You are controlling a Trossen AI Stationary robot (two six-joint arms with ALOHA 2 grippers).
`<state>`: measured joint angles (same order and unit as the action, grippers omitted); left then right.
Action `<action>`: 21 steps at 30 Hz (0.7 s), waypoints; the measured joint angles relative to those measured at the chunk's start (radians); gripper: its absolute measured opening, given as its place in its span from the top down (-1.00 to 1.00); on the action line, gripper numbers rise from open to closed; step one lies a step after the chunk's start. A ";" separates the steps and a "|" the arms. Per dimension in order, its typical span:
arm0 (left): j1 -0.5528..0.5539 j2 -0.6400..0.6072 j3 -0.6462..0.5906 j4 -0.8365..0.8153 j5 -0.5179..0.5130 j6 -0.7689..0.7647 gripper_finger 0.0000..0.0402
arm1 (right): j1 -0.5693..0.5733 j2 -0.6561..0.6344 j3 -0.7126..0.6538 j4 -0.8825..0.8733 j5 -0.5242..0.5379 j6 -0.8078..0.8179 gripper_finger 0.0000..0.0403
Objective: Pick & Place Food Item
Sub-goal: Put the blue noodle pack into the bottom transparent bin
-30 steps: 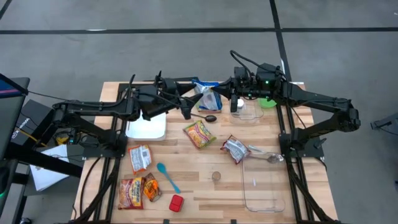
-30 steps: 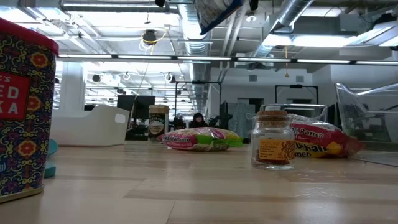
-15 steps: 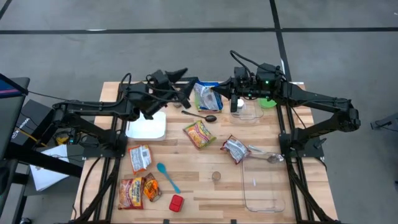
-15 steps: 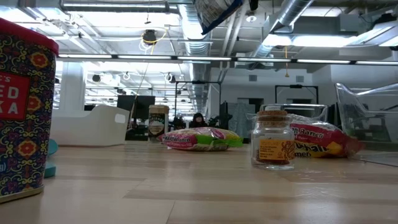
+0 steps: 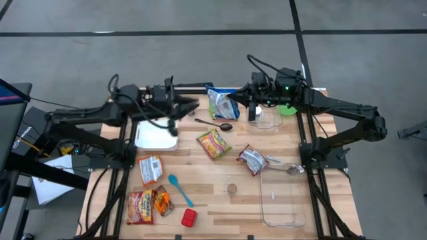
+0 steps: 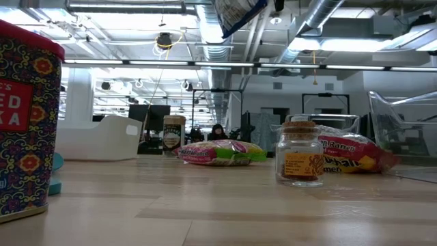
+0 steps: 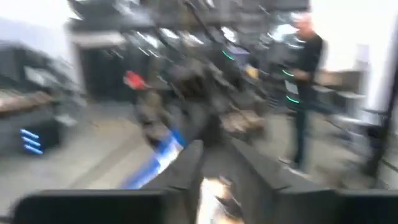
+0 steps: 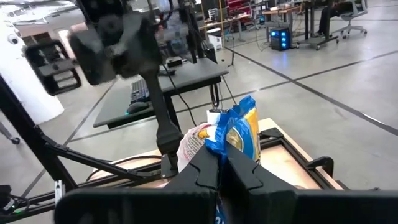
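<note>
Overhead layout. The right gripper, at the table's twelve o'clock edge, is clamped on a blue-and-white snack bag, lifted clear of the surface; the right wrist view shows the same bag pinched between its closed fingers. The left gripper, at nine o'clock from the bag, hangs over the white bin, grasping nothing visible; its fingers are nearly shut, though whether they are still closing cannot be told.

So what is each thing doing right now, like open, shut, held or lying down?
Right gripper: shut on the blue snack bag.
Blue snack bag: held up off the table.
Left gripper: nearly shut, empty; whether it is still closing cannot be told.
Little jar: upright, corked.
White bin: empty.
</note>
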<state>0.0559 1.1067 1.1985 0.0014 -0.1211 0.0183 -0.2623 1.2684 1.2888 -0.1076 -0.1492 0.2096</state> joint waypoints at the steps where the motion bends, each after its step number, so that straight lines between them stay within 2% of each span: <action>1: 0.005 -0.020 0.000 -0.060 0.030 -0.025 0.86 | 0.000 0.000 0.000 -0.001 -0.005 0.000 1.00; 4: 0.020 -0.069 -0.001 -0.201 0.088 -0.081 0.95 | 0.000 0.000 0.000 -0.004 -0.010 0.000 1.00; 7: 0.012 -0.105 -0.002 -0.245 0.097 -0.085 0.98 | 0.000 0.000 0.000 -0.002 -0.011 0.013 1.00; 21: 0.007 -0.129 -0.002 -0.222 0.101 -0.078 0.99 | 0.007 -0.056 0.000 -0.019 -0.033 0.030 1.00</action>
<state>0.0631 0.9774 1.1969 -0.2210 -0.0196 -0.0601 -0.2554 1.2121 1.2884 -0.1265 -0.1824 0.2394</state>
